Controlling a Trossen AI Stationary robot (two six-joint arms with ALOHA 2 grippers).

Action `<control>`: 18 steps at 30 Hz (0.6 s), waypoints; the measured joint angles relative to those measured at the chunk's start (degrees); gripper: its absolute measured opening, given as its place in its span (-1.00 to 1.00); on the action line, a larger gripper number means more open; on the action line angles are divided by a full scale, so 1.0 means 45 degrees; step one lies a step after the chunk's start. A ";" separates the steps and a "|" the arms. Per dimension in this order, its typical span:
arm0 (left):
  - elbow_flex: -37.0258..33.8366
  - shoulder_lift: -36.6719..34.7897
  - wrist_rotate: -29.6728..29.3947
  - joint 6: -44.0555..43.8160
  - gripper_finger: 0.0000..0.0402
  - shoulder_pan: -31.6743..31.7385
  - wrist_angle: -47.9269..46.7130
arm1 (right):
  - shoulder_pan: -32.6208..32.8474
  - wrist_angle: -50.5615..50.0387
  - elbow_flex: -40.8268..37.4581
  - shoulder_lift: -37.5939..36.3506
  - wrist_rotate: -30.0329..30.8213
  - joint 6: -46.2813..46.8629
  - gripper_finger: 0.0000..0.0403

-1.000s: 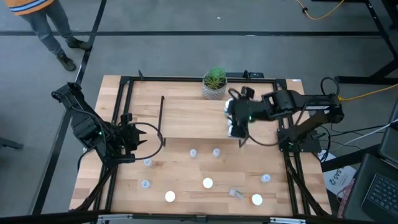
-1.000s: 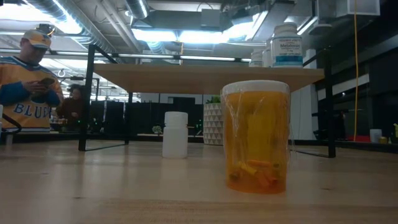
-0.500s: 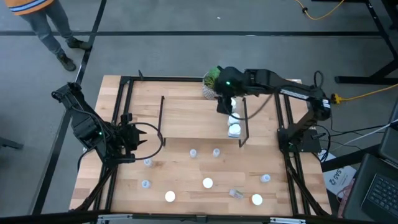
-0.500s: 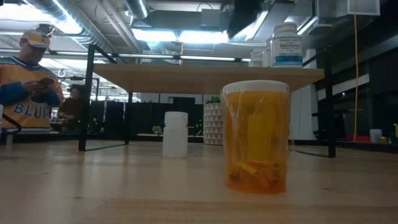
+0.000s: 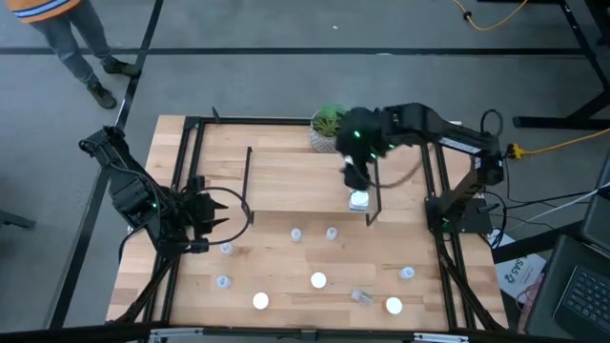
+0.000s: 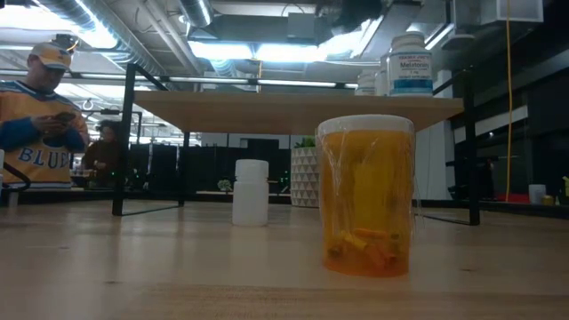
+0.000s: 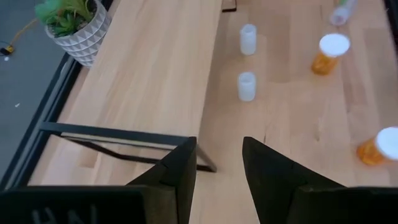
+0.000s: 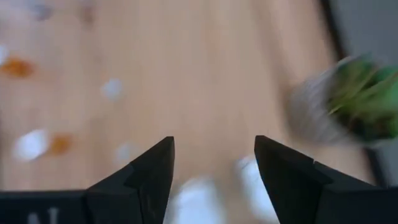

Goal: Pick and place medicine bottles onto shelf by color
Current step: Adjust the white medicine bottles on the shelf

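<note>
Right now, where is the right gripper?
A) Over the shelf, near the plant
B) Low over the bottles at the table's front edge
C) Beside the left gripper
A: in the high view the right gripper is over the shelf, close to the plant, its jaws open and empty.

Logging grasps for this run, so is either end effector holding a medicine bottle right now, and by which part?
Nothing is held. The right end effector is open above the shelf; the left end effector is open and empty.
</note>
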 joint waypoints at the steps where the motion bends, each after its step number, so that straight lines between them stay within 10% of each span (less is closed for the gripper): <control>1: -0.0002 0.0000 0.0001 0.0000 -0.38 0.0000 0.0125 | 0.0371 -0.0621 0.0354 -0.0032 -0.0160 0.0362 0.11; 12: 0.0002 0.0942 -0.0392 0.2409 -0.38 0.3642 0.4283 | 0.4702 -0.2438 0.1871 -0.1865 0.1623 0.3912 0.11; 18: 0.0022 0.2083 0.4016 0.7068 -0.38 0.7649 0.8739 | 0.6060 -0.2421 0.1806 -0.3156 0.4604 0.6506 0.11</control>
